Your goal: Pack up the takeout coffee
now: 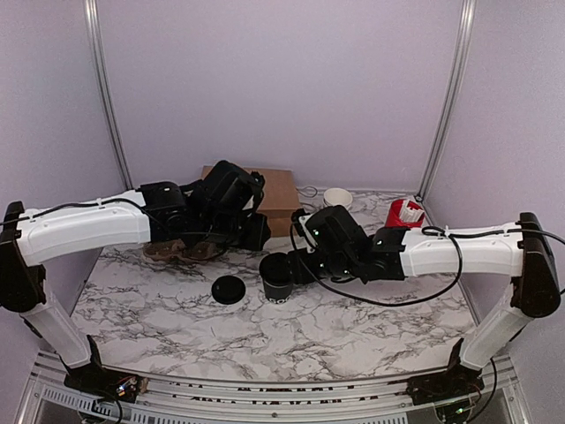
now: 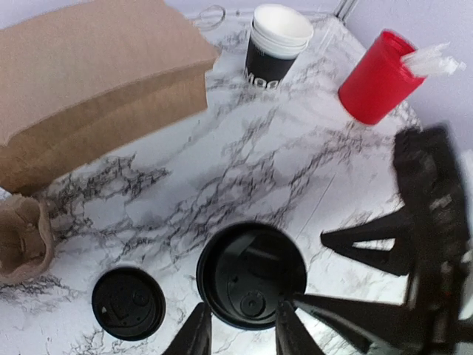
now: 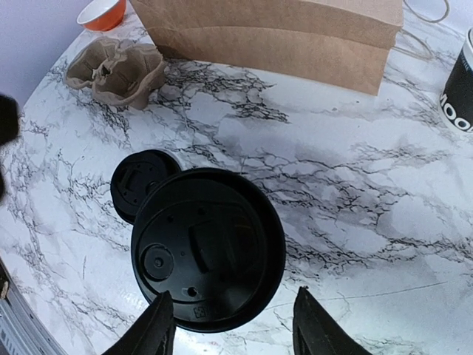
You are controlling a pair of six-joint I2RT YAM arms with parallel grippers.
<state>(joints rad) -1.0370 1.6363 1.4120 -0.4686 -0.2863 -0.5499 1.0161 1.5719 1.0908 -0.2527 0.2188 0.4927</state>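
Small black paper cup with round black plastic lid (image 1: 277, 276) stands mid-worktop (image 1: 353, 336), lid on. Right gripper (image 3: 233, 292) close to cup body on right side, jaws half open, empty. Left gripper (image 2: 242, 305) hangs over cup's far-left side, jaws part open, empty.

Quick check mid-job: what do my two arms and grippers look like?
Both the left arm and right arm have long white shells with black joint housings. A thin black cable loops loosely along each. The left gripper and right gripper are black, with two narrow tapered fingers each.
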